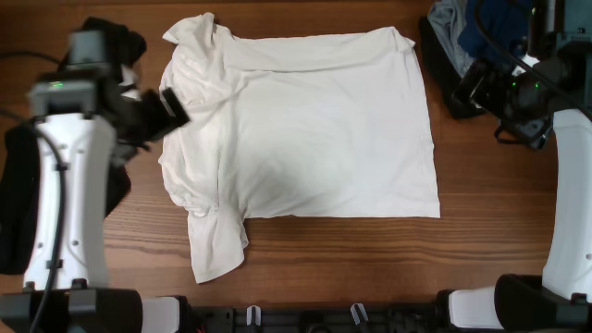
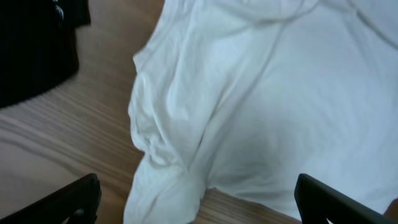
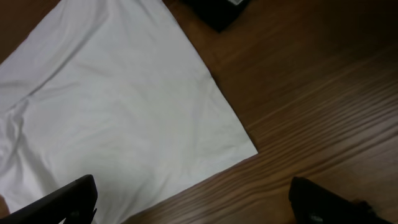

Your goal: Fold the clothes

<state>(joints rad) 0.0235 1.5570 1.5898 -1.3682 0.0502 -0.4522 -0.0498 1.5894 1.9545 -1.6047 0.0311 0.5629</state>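
Observation:
The white T-shirt (image 1: 314,129) lies spread on the wooden table with its plain side up; no print shows. One sleeve bunches at the top left, and the other (image 1: 217,242) is crumpled at the bottom left. My left gripper (image 1: 174,109) is open and empty above the shirt's left edge; the left wrist view shows its fingers (image 2: 202,211) straddling the crumpled sleeve area of the shirt (image 2: 261,112). My right gripper (image 1: 476,85) is open and empty, just right of the shirt; in the right wrist view (image 3: 196,208) it hangs over the shirt's corner (image 3: 112,106). The black garment (image 1: 17,203) lies limp at the far left.
A heap of dark and blue-grey clothes (image 1: 458,42) sits at the top right, and its dark edge shows in the right wrist view (image 3: 217,12). The black garment also shows in the left wrist view (image 2: 31,50). Bare wood (image 1: 370,259) runs along the front edge.

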